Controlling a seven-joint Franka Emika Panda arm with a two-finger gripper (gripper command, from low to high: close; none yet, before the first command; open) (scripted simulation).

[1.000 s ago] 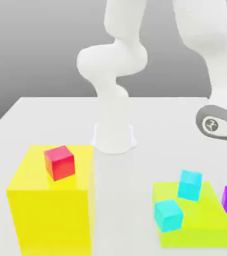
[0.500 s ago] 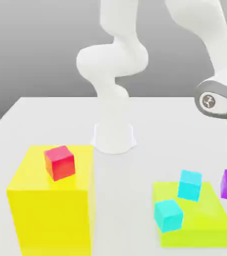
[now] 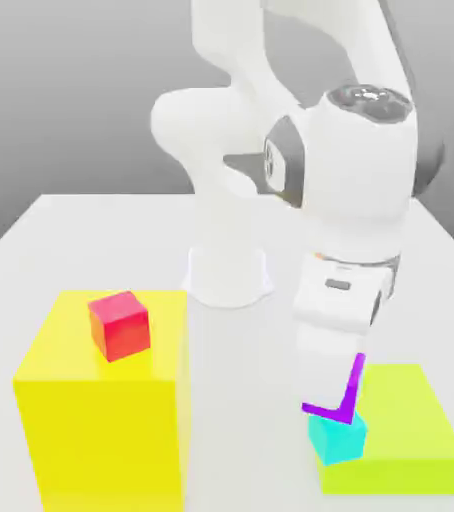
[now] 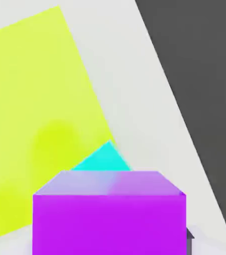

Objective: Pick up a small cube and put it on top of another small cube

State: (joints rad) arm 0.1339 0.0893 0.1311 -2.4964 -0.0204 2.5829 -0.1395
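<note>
purple cube [image 3: 349, 392]: sitting at the claw [image 3: 333, 398] tip, just over the cyan cube [image 3: 337, 438].
claw: jaw state not readable here.
handling: looking light, stiff, glossy, likely slippery; flat opposite sides being the best hold.

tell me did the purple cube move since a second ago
Yes. The purple cube went from the exterior view's right edge, beside the lime block, leftward to just above the cyan cube.

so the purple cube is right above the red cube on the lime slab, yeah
Not the red one. The purple cube sits right above a cyan cube on the lime slab, as the exterior view shows. The red cube rests on the yellow block.
</note>
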